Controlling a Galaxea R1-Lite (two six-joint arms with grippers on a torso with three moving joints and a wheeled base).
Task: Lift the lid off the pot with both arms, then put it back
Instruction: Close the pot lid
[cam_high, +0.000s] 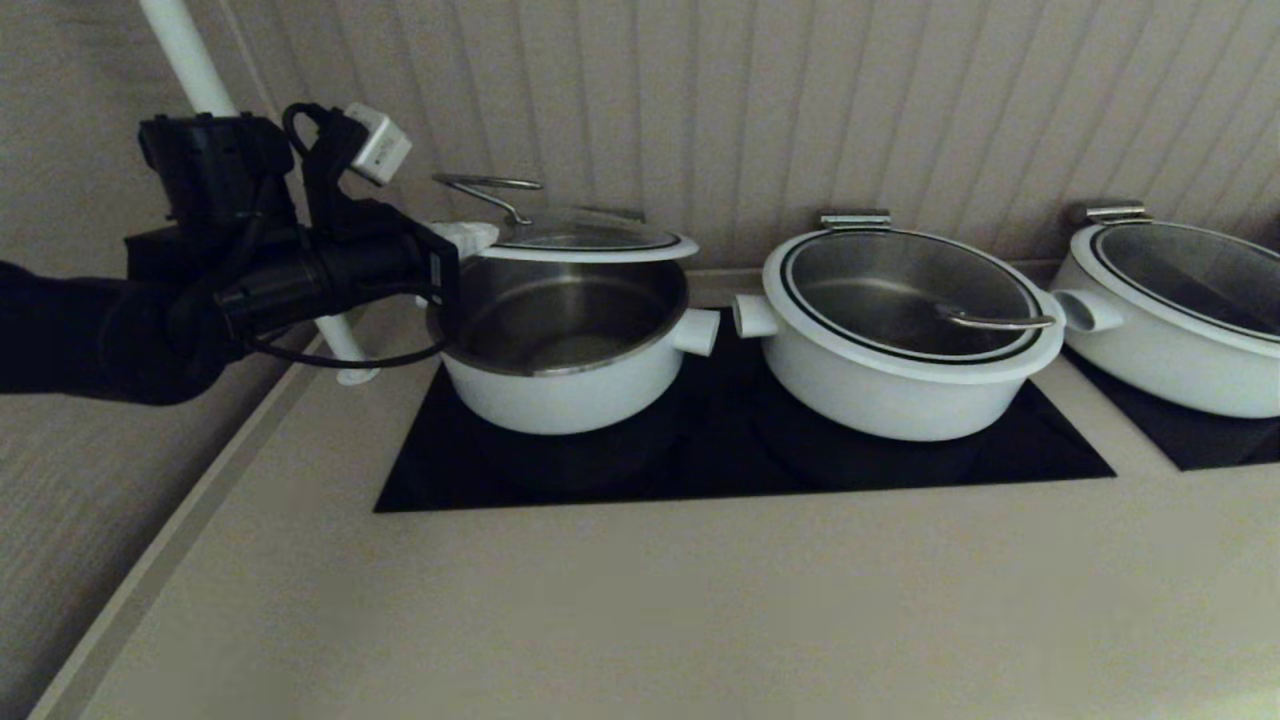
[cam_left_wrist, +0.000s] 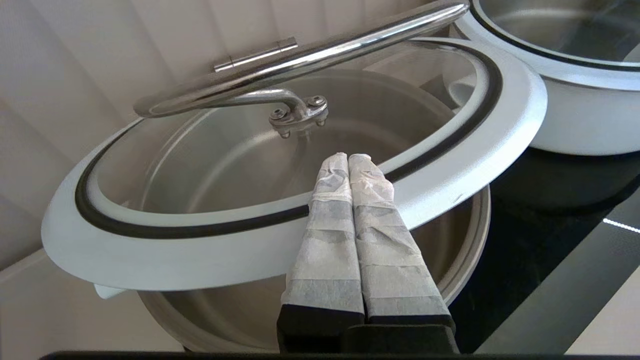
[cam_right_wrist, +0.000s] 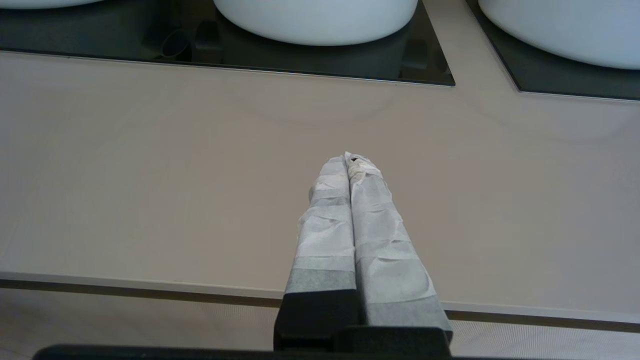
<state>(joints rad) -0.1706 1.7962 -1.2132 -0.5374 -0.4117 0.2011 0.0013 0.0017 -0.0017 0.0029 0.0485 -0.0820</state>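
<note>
The pot (cam_high: 560, 385) stands at the left of the black cooktop, its steel inside showing. The lid (cam_high: 585, 237) hangs tilted above it, lifted off the pot's rim at the left and front, steel loop handle (cam_high: 490, 185) on top. My left gripper (cam_high: 470, 237) is at the lid's left edge. In the left wrist view the gripper (cam_left_wrist: 348, 157) is shut, fingers pressed together and lying across the lid's white rim (cam_left_wrist: 150, 255), tips over the glass; the pot (cam_left_wrist: 465, 240) shows below. My right gripper (cam_right_wrist: 350, 159) is shut and empty over the counter's front edge, outside the head view.
A wider white pot (cam_high: 900, 340) with its lid on stands just right of the pot, stub handles nearly touching. Another wide pot (cam_high: 1170, 310) is at far right. A white pole (cam_high: 190, 60) rises behind my left arm. The ribbed wall is close behind. The beige counter (cam_high: 640, 600) lies in front.
</note>
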